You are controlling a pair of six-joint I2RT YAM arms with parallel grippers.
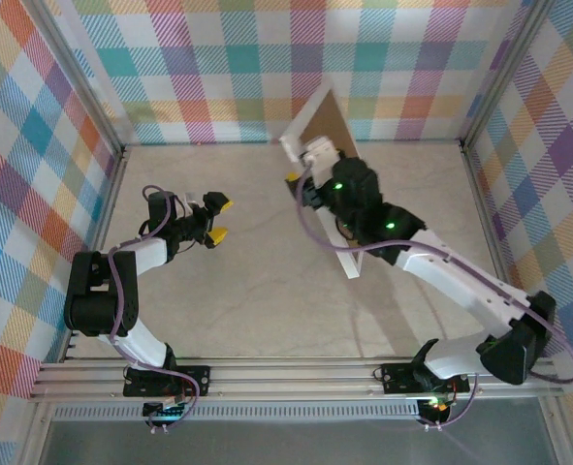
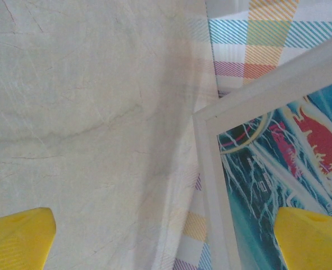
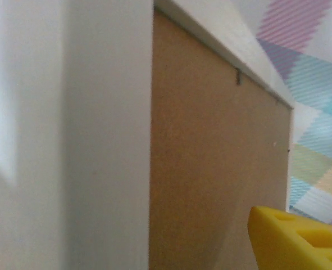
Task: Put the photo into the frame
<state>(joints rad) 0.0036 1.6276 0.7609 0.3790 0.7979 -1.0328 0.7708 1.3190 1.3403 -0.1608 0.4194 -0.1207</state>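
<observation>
The frame [image 1: 336,234] stands on edge across the middle of the table, tilted, its brown back [image 1: 325,118] facing right and away. My right gripper [image 1: 302,178] is closing on its upper part. In the right wrist view the frame's thick white side [image 3: 70,140] and brown board [image 3: 210,169] sit between the fingers, with one yellow fingertip [image 3: 300,239] on the board side. In the left wrist view the white border [image 2: 208,169] surrounds the blue and teal photo [image 2: 278,169], which shows behind the pane. My left gripper [image 1: 222,220] hangs open to the frame's left, holding nothing.
Checked walls enclose the table on three sides, and metal posts [image 1: 102,116] stand in the back corners. Bare pale tabletop [image 1: 247,291] stretches between the two arms. The right arm [image 1: 461,281] slants from the near right toward the frame.
</observation>
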